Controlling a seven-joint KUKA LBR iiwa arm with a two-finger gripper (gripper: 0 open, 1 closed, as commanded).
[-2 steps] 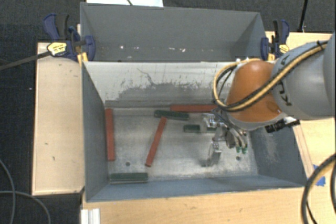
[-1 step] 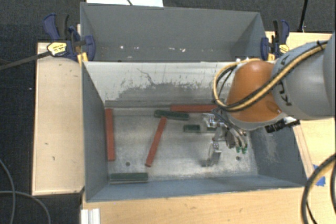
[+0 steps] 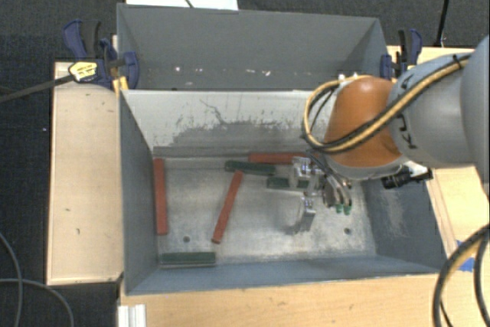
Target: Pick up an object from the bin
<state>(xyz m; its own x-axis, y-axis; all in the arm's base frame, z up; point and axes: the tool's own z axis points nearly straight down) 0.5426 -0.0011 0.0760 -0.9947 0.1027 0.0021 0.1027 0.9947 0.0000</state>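
Observation:
My gripper (image 3: pixel 308 203) hangs low in the right half of the bin, just above the floor. Just to its left lies a short dark green bar (image 3: pixel 279 182), close against it. Behind that, by the back wall, a longer dark green bar (image 3: pixel 253 167) and a red bar (image 3: pixel 271 158) lie side by side. Further left on the floor rests a red stick (image 3: pixel 227 207), lying at a slant. I see nothing held in the gripper.
Along the left wall lies another red stick (image 3: pixel 160 195), and a dark green bar (image 3: pixel 187 259) sits in the front left corner. The orange wrist cover and looped cables hang over the bin's right side and hide the floor beneath them.

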